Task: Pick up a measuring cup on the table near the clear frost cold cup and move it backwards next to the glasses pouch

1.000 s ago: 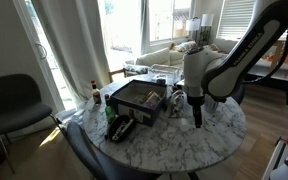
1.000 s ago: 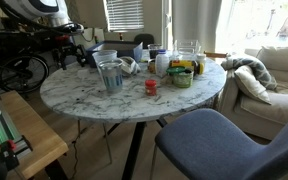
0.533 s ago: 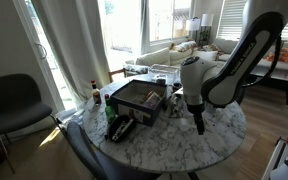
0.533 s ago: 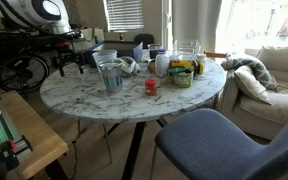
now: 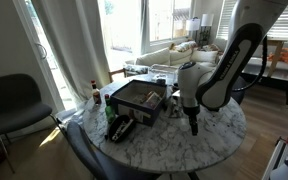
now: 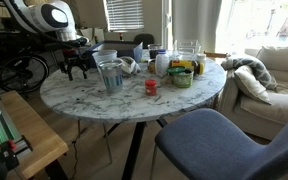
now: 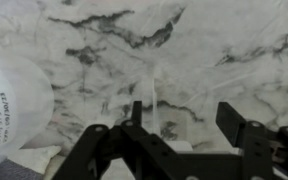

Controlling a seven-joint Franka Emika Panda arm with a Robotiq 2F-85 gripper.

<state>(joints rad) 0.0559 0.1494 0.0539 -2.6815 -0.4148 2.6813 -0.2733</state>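
Showing the gripper (image 7: 164, 125) spread wide and holding nothing, poised low over the counter (image 7: 214, 40). Places the measuring cup (image 7: 149, 95), by judgement only, at the faint pale streak just ahead of the open fingers in the wrist view; cannot resolve it in either exterior view. Risks misreading that low-contrast target against the white marble veining and closing on bare stone. Risks nudging so small and light a cup sideways with one finger on an off-centre descent, or tipping it over. Risks brushing the pale printed cup wall (image 7: 9, 110) at the left edge of the wrist view, probably belonging to the frosted tumbler (image 6: 110, 75) standing near the gripper (image 6: 79, 68). Calls afterwards for a carry past the dark box (image 5: 139, 100) to the glasses pouch (image 5: 121, 128), lying well apart from the gripper (image 5: 192, 124) across the round top; risks clipping the box by travelling low. Sets all this on a round, glossy, white marble-patterned counter (image 5: 174, 148), cluttered toward one side, in a bright living room with tall windows, a pale sofa (image 5: 174, 50), a grey chair (image 5: 12, 100) and a blue chair (image 6: 216, 140).
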